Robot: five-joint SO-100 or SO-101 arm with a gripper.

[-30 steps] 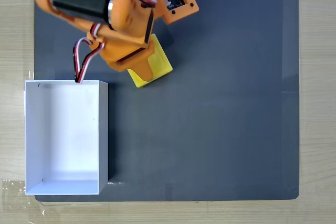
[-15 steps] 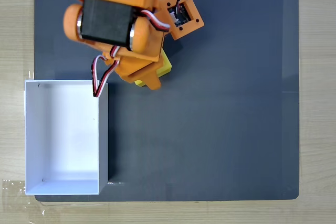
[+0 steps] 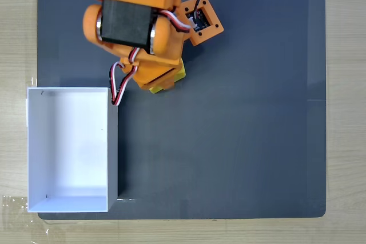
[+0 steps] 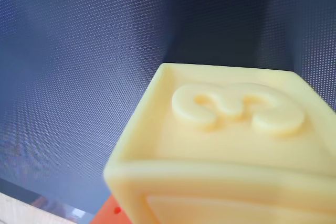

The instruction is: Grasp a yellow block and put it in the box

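In the fixed view, only a small yellow edge of the yellow block [image 3: 178, 74] shows, peeking out from under the orange arm; it lies above and to the right of the box [image 3: 112, 141], close to that box's upper right corner but apart from it. In the wrist view the yellow block [image 4: 231, 150] is pale yellow, seen tilted, with a raised border around one face and an embossed figure shaped like a 3 on it. The box is white, rectangular and open-topped, with thin walls and a plain white floor, standing upright with its long side running up and down the fixed view.
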